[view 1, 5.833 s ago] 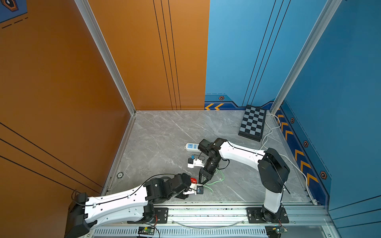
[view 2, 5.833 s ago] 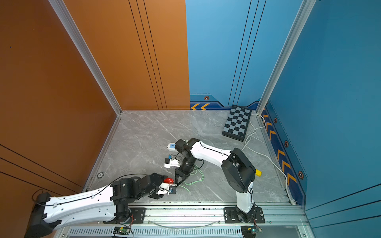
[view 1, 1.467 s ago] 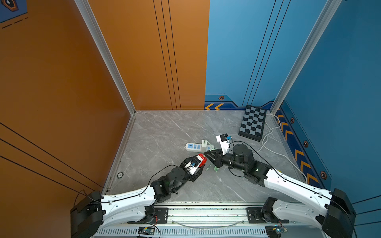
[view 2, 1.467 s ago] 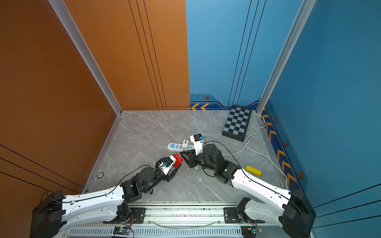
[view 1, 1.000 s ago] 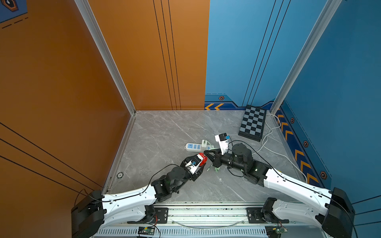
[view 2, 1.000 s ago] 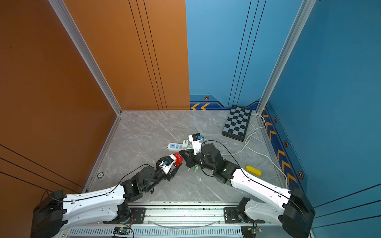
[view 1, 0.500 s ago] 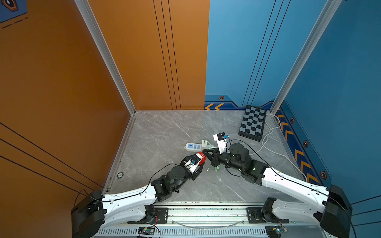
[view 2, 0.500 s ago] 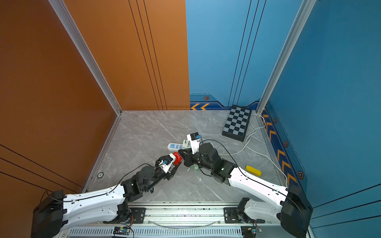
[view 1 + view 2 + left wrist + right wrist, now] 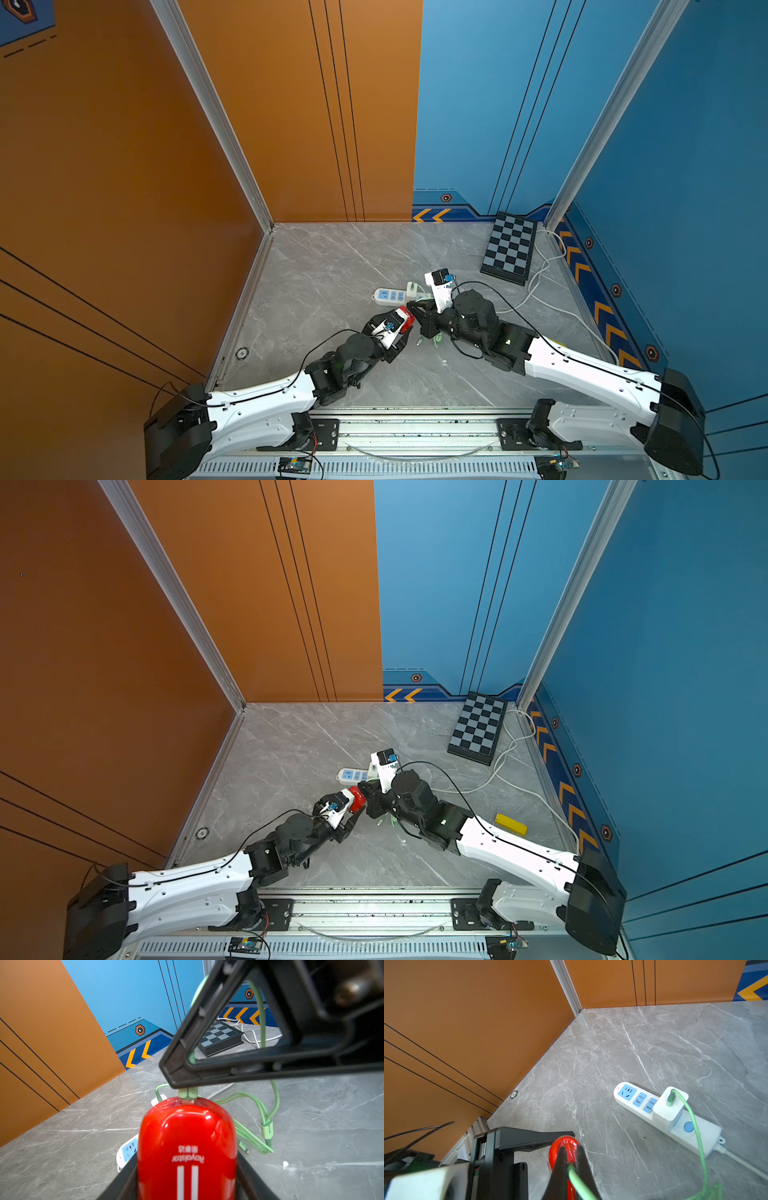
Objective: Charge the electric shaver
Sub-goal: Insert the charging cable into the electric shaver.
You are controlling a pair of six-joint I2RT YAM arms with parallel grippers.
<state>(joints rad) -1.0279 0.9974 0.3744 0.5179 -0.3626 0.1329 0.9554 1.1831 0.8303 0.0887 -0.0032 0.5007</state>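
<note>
**Clerk:** Surroundings?

**Checker:** Grey marble table (image 9: 332, 270). White power strip (image 9: 633, 1101) with blue sockets, lying near the middle. White charger block (image 9: 668, 1109) plugged into the strip. Green cable (image 9: 695, 1126) leaves the block's top, and its spare branches (image 9: 251, 1138) lie loose on the table. Chessboard (image 9: 510, 248) in the far right corner, with a white cord (image 9: 540, 266) looping beside it. Yellow block (image 9: 510, 824) near the right arm.

**Clerk:** Obstructions?

**Checker:** In the left wrist view, the black frame of the right gripper (image 9: 182, 1084) fills the upper right, and the chessboard shows through its opening. In both top views, the left arm's white camera mount (image 9: 387, 330) covers most of the task piece.

**Clerk:** Task piece?

**Checker:** Electric shaver (image 9: 187, 1126), glossy red, held above the table between the arms, rounded end toward the right gripper. Left gripper (image 9: 187, 1155) stands part-way open, with both fingers clamped on the shaver's sides. Right gripper is pinched tight on the green plug (image 9: 188, 1094). The plug's tip meets the rounded end, but how deep it sits cannot be told.

**Clerk:** Markings?

**Checker:** "Royalstar" in white on the shell, upside down in the left wrist view. Chinese characters beside it, too blurred to read. Two white stripes alongside the name.
</note>
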